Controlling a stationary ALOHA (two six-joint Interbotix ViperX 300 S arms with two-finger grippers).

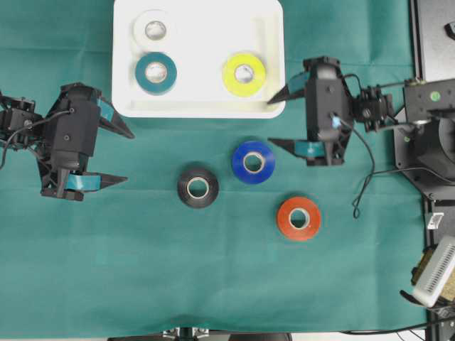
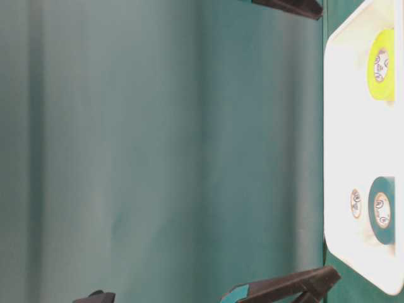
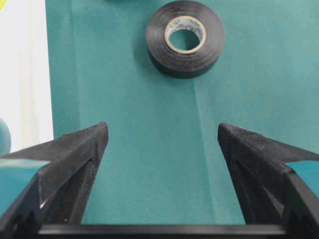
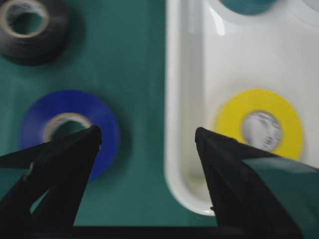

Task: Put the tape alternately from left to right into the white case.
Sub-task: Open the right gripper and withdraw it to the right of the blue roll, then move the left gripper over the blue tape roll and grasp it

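3 tape rolls in case, 3 rolls on cloth below

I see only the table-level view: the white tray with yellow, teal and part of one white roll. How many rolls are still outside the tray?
Observer: Three lie on the green cloth: the black roll, the blue roll and the red roll.
Operator: Does any gripper hold one?
Observer: No. The left gripper is open and empty.
Operator: And the right one?
Observer: The right gripper is open too, over the corner of the white tray.
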